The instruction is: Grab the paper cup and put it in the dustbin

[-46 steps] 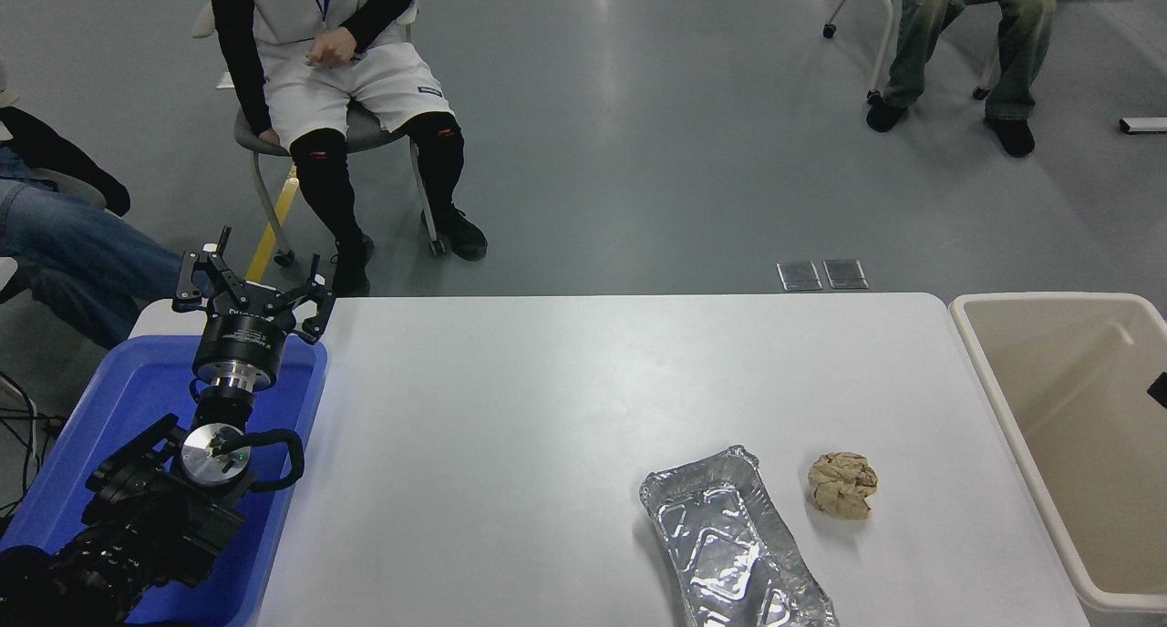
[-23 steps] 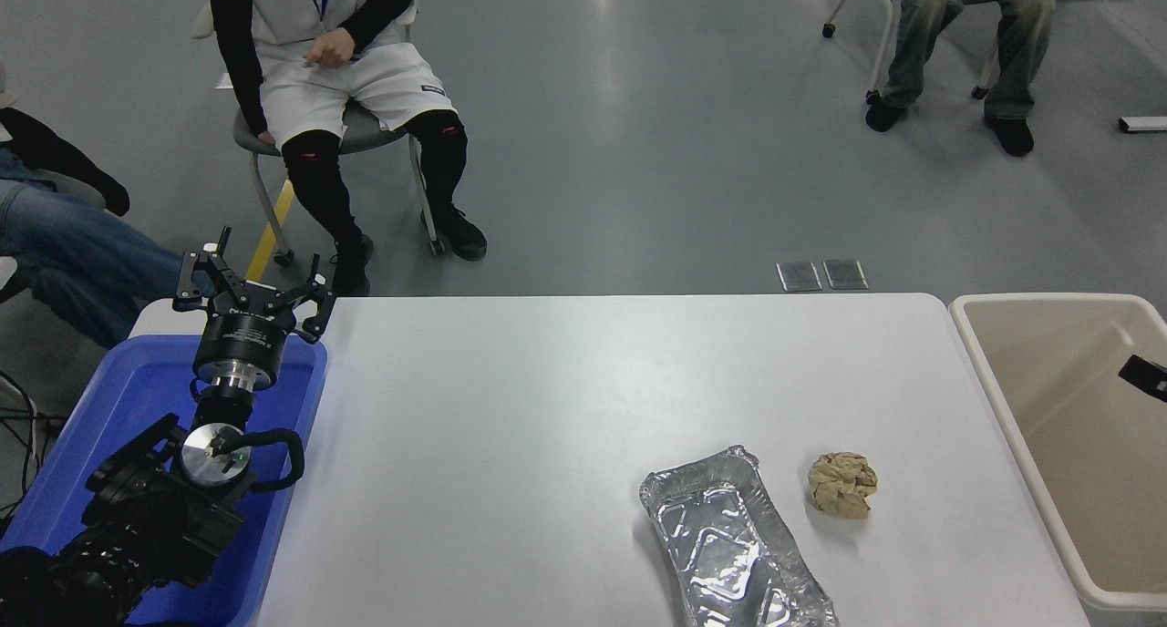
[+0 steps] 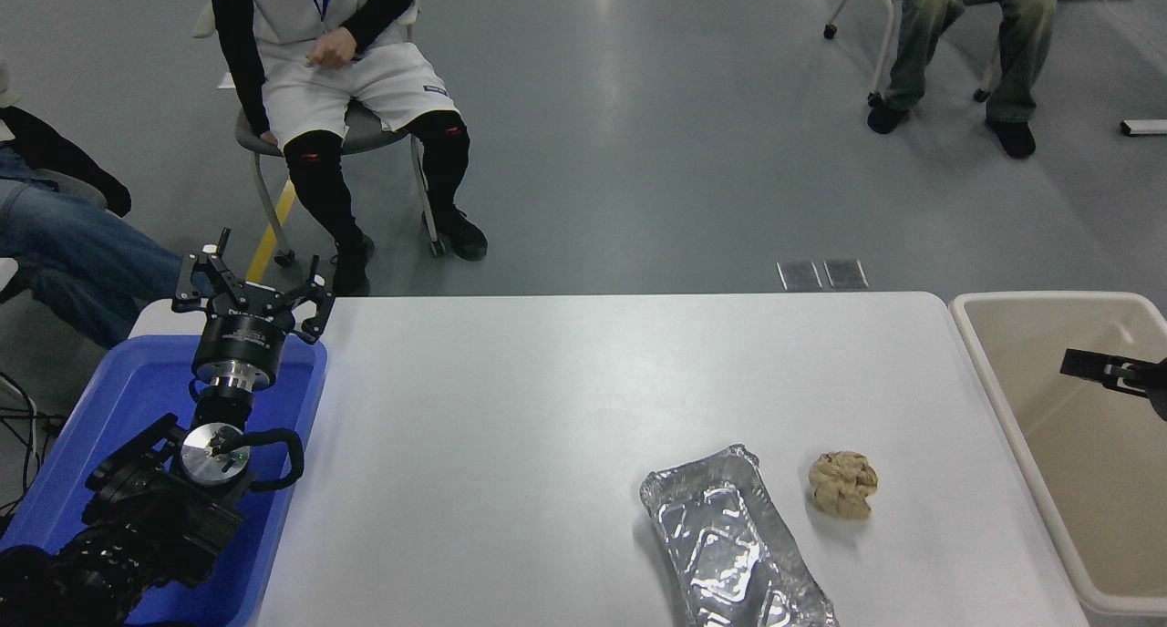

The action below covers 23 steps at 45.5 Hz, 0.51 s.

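The paper cup is not in view. The beige dustbin [image 3: 1048, 298] stands at the table's right end, and the part of its inside that shows holds nothing I can see. My right gripper [image 3: 1089, 366] reaches in from the right edge above the dustbin's opening; only its black tip shows. My left gripper [image 3: 253, 282] is open and empty, parked over the far end of the blue tub [image 3: 137, 390] at the lower left.
A silver foil tray [image 3: 729, 540] lies at the table's front, with a crumpled brown paper ball [image 3: 842, 484] to its right. People sit on chairs beyond the table's far side, at the top left and top right.
My right gripper has come further into view from the right edge, moving left and up over the dustbin. The left arm has not moved.
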{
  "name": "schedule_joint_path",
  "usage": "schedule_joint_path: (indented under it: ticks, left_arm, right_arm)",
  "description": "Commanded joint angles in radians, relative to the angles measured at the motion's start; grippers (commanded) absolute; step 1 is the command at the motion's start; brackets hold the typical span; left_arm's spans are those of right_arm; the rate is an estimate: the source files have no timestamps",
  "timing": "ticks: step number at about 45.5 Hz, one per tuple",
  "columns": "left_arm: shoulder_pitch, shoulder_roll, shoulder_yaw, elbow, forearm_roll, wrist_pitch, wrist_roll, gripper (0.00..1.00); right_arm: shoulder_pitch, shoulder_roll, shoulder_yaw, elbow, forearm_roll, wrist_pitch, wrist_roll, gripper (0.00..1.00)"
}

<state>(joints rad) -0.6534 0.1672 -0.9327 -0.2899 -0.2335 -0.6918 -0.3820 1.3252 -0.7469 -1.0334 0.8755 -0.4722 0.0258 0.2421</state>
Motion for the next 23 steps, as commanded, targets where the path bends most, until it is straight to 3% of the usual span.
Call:
schedule_joint_path:
  ticks: [1,6,15,23]
  left_arm:
    - [0.000,0.000,0.000,0.000,0.000,0.000,0.000,0.99]
    - [0.000,0.000,0.000,0.000,-0.001,0.000,0.000,0.99]
    - [0.000,0.000,0.000,0.000,0.000,0.000,0.000,0.99]
    - [0.000,0.000,0.000,0.000,0.000,0.000,0.000,0.99]
  right_arm:
    - [0.186,0.026,-0.105,0.128,-0.003,0.114,0.002,1.00]
    - [0.282,0.064,-0.166,0.158,-0.009,0.233,0.003,1.00]
    - [0.489,0.239,-0.297,0.180,-0.008,0.551,0.003,1.00]
    - [0.575,0.264,-0.283,0.181,0.003,0.723,0.003,1.00]
